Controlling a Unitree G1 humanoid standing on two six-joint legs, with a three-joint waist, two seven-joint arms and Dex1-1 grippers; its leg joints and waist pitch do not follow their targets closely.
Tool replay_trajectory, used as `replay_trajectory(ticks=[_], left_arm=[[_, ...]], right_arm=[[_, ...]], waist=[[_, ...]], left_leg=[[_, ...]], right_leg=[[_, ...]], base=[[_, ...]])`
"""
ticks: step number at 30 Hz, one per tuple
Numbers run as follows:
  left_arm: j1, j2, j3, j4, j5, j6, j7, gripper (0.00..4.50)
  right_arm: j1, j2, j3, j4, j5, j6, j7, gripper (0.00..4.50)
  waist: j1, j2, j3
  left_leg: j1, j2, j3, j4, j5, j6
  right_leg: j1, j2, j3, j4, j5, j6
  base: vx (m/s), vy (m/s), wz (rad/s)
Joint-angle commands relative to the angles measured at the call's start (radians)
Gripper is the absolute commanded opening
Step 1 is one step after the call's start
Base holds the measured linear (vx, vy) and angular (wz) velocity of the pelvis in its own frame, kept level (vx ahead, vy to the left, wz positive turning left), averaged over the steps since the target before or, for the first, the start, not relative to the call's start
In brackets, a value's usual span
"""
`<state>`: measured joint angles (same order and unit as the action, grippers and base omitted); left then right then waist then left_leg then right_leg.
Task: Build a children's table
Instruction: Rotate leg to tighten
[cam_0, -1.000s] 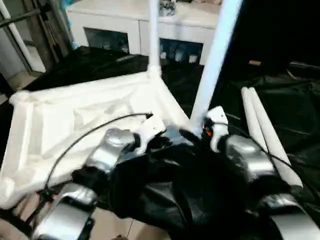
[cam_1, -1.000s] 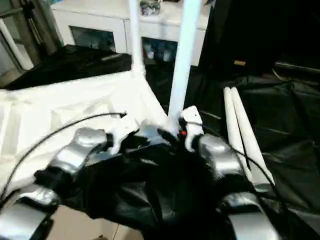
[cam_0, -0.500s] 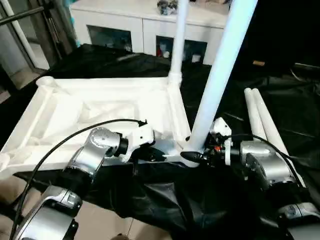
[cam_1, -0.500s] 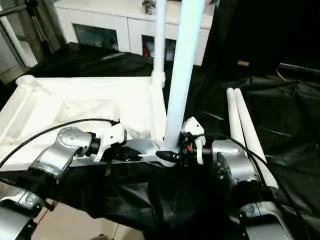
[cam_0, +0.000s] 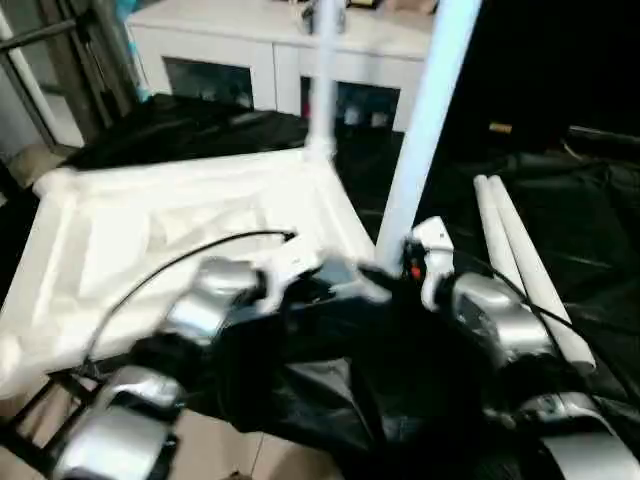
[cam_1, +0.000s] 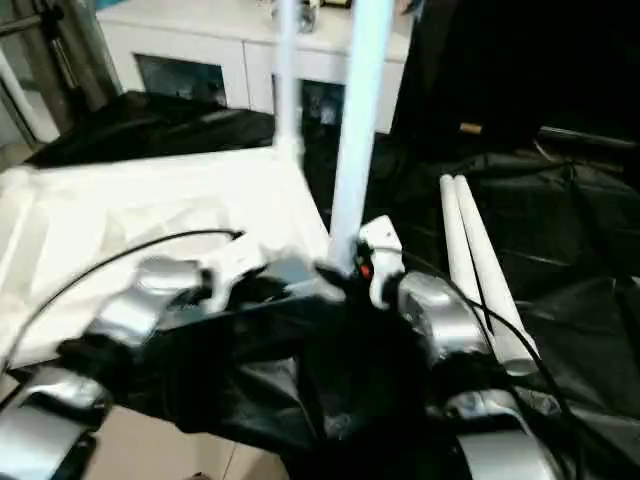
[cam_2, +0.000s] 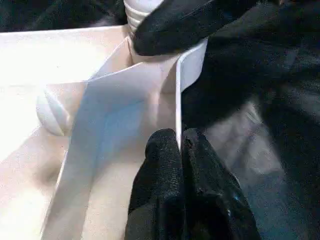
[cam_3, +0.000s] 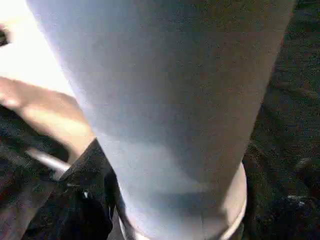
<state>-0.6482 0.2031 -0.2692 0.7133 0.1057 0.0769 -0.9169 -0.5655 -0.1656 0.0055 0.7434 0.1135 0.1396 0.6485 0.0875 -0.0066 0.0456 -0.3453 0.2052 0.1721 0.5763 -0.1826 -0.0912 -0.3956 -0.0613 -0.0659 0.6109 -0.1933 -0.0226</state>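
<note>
Currently seating second leg (cam_0: 420, 130) in near corner socket; left gripper (cam_2: 180, 145) pinches tabletop (cam_0: 150, 230) rim, right gripper (cam_0: 400, 268) clasps leg base. Next: twist tight.

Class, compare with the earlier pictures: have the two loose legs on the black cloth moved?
No. The two loose legs still lie side by side, equally far right of the near upright leg; only the camera shifted.

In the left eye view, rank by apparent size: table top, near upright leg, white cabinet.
1. Table top, largest.
2. White cabinet and near upright leg: unsure, since the leg is closer and both run out of frame.
</note>
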Motion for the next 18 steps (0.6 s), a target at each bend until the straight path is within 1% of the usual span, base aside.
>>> replay_trajectory(ticks=[1,2,3,4,5,6,7,8,9,10,11,12,13,15,16,17,18], left_arm=[[-0.033,-0.088,0.0,0.033,0.0,0.03,0.131,0.0],[-0.038,-0.108,-0.001,0.036,0.005,0.035,0.153,0.0],[-0.038,-0.108,-0.001,0.036,0.005,0.035,0.153,0.0],[-0.038,-0.129,-0.006,0.032,0.009,0.034,0.157,0.0],[-0.038,-0.137,-0.008,0.03,0.011,0.033,0.154,0.0],[-0.035,-0.142,-0.011,0.024,0.01,0.029,0.144,0.0],[-0.032,-0.144,-0.016,0.017,0.007,0.026,0.131,0.0],[-0.032,-0.144,-0.017,0.016,0.007,0.025,0.129,0.0],[-0.027,-0.136,-0.024,0.007,0.006,0.017,0.111,0.0],[-0.023,-0.129,-0.028,0.001,0.005,0.012,0.097,0.0],[-0.022,-0.129,-0.028,0.0,0.005,0.012,0.096,0.0],[-0.013,-0.106,-0.037,-0.011,0.0,-0.007,0.052,0.0],[-0.007,-0.095,-0.041,-0.017,-0.004,-0.017,0.028,0.0],[-0.001,-0.085,-0.042,-0.027,-0.007,-0.018,0.006,0.0],[0.01,-0.067,-0.046,-0.046,-0.014,-0.025,-0.034,0.0],[0.012,-0.063,-0.048,-0.051,-0.016,-0.029,-0.044,0.0],[0.021,-0.046,-0.051,-0.067,-0.024,-0.028,-0.08,0.0]], right_arm=[[0.003,0.071,0.014,0.084,-0.022,0.041,-0.129,2.77],[0.001,0.087,0.011,0.087,-0.022,0.041,-0.154,2.77],[0.001,0.087,0.011,0.087,-0.022,0.041,-0.154,2.77],[0.003,0.106,0.015,0.084,-0.024,0.03,-0.151,2.77],[0.003,0.114,0.017,0.084,-0.024,0.022,-0.144,2.77],[0.005,0.12,0.018,0.079,-0.022,0.014,-0.128,2.77],[0.005,0.125,0.015,0.076,-0.012,0.011,-0.111,3.33],[0.004,0.125,0.013,0.076,-0.009,0.012,-0.107,3.47],[0.0,0.122,0.009,0.075,0.004,0.012,-0.085,3.47],[0.0,0.115,0.014,0.072,0.001,0.005,-0.073,3.5],[0.0,0.114,0.014,0.072,0.001,0.004,-0.072,3.65],[0.003,0.092,0.031,0.053,-0.003,-0.013,-0.017,3.8],[0.006,0.079,0.041,0.044,-0.006,-0.027,0.01,3.88],[0.009,0.066,0.048,0.035,-0.005,-0.037,0.041,3.88],[0.016,0.042,0.062,0.017,-0.002,-0.057,0.1,3.88],[0.018,0.037,0.064,0.013,-0.001,-0.062,0.114,3.88],[0.025,0.016,0.071,-0.003,0.006,-0.072,0.169,3.88]], waist=[[-0.004,-0.008,-0.044],[-0.003,-0.007,-0.047],[-0.001,-0.007,-0.048],[0.0,-0.007,-0.048],[0.0,-0.008,-0.046],[0.0,-0.006,-0.046],[-0.001,-0.007,-0.047],[0.0,-0.006,-0.047],[-0.001,-0.006,-0.048],[-0.001,-0.005,-0.049],[-0.002,-0.006,-0.048],[-0.001,-0.004,-0.048],[-0.002,-0.006,-0.049],[-0.001,-0.006,-0.049],[0.0,-0.005,-0.05],[0.001,-0.007,-0.052],[0.003,-0.007,-0.053]], left_leg=[[0.007,0.019,-0.005,-0.069,-0.253,0.015],[0.006,0.019,-0.006,-0.069,-0.25,0.012],[0.008,0.021,-0.006,-0.07,-0.251,0.012],[0.01,0.021,-0.005,-0.068,-0.254,0.019],[0.012,0.02,-0.004,-0.069,-0.268,0.025],[0.011,0.019,-0.004,-0.069,-0.274,0.027],[0.009,0.02,-0.006,-0.071,-0.275,0.028],[0.009,0.02,-0.007,-0.072,-0.275,0.029],[0.009,0.021,-0.007,-0.072,-0.276,0.03],[0.006,0.022,-0.008,-0.073,-0.269,0.031],[0.004,0.022,-0.008,-0.073,-0.266,0.031],[0.005,0.022,-0.008,-0.074,-0.269,0.031],[0.004,0.022,-0.007,-0.073,-0.273,0.034],[0.003,0.023,-0.007,-0.073,-0.262,0.039],[0.002,0.023,-0.006,-0.072,-0.25,0.043],[0.0,0.024,-0.005,-0.071,-0.229,0.048],[0.0,0.024,-0.005,-0.07,-0.217,0.052]], right_leg=[[0.033,-0.08,0.046,-0.107,-0.447,-0.119],[0.038,-0.082,0.046,-0.107,-0.451,-0.113],[0.036,-0.082,0.046,-0.108,-0.44,-0.114],[0.034,-0.079,0.048,-0.106,-0.409,-0.123],[0.032,-0.079,0.048,-0.107,-0.409,-0.128],[0.034,-0.08,0.048,-0.107,-0.417,-0.129],[0.038,-0.08,0.047,-0.107,-0.418,-0.126],[0.038,-0.08,0.047,-0.107,-0.414,-0.126],[0.039,-0.08,0.048,-0.105,-0.404,-0.129],[0.041,-0.08,0.048,-0.103,-0.387,-0.134],[0.043,-0.08,0.048,-0.101,-0.375,-0.137],[0.042,-0.08,0.048,-0.102,-0.377,-0.139],[0.044,-0.082,0.048,-0.102,-0.377,-0.14],[0.045,-0.082,0.049,-0.101,-0.365,-0.143],[0.045,-0.082,0.049,-0.1,-0.348,-0.149],[0.049,-0.081,0.05,-0.096,-0.314,-0.157],[0.049,-0.081,0.05,-0.094,-0.293,-0.162]], base=[[0.0,0.0,0.0],[0.0,0.0,0.0],[0.0,0.0,0.0],[0.0,0.0,0.0],[0.0,0.0,0.0],[0.0,0.0,0.0],[0.0,0.0,0.0],[0.0,0.0,0.0],[0.0,0.0,0.0],[0.0,0.0,0.0],[0.0,0.0,0.0],[0.0,0.0,0.0],[0.0,0.0,0.0],[0.0,0.0,0.0],[0.0,0.0,0.0],[0.0,0.0,0.0],[0.0,0.0,0.0]])
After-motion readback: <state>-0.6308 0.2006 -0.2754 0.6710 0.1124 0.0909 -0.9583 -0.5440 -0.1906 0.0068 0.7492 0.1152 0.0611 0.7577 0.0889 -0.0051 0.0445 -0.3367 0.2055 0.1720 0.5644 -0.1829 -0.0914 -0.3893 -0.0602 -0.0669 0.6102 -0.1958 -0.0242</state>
